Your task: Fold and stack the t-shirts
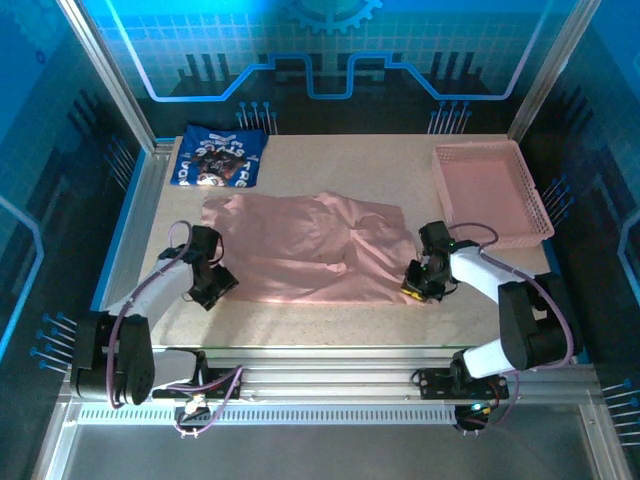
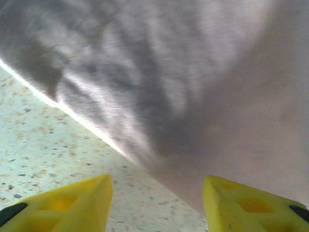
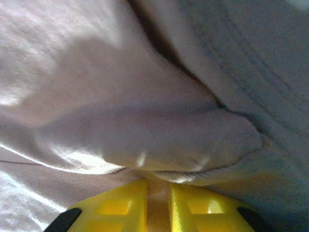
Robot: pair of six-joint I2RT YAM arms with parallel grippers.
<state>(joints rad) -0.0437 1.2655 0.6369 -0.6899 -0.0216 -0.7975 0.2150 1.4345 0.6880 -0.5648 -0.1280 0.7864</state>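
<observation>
1. The pink t-shirt (image 1: 310, 250) lay spread and rumpled across the middle of the table (image 1: 340, 160), with creases bunched toward its right side.
2. The navy t-shirt (image 1: 218, 157) with its printed graphic lay as a compact folded piece at the far left corner of the table, just beyond the pink one and apart from it.
3. The left gripper (image 1: 215, 285) sat low at the near left edge of the pink t-shirt. In the left wrist view (image 2: 157, 203), its yellow fingers (image 2: 72, 203) stood wide apart with nothing pinched. The cloth's edge ran diagonally into the gap between them, above the speckled tabletop. Whether either finger touched the fabric could not be told.
4. The right gripper (image 1: 415, 285) was down at the near right corner of the pink t-shirt. In the right wrist view (image 3: 158, 203), its fingers (image 3: 120, 208) were drawn almost together, clamping a thin layer of pink cloth, with a puffed fold of the shirt just beyond the tips.
5. A pink lattice basket (image 1: 490, 150) stood at the far right of the table, apart from both shirts.
</observation>
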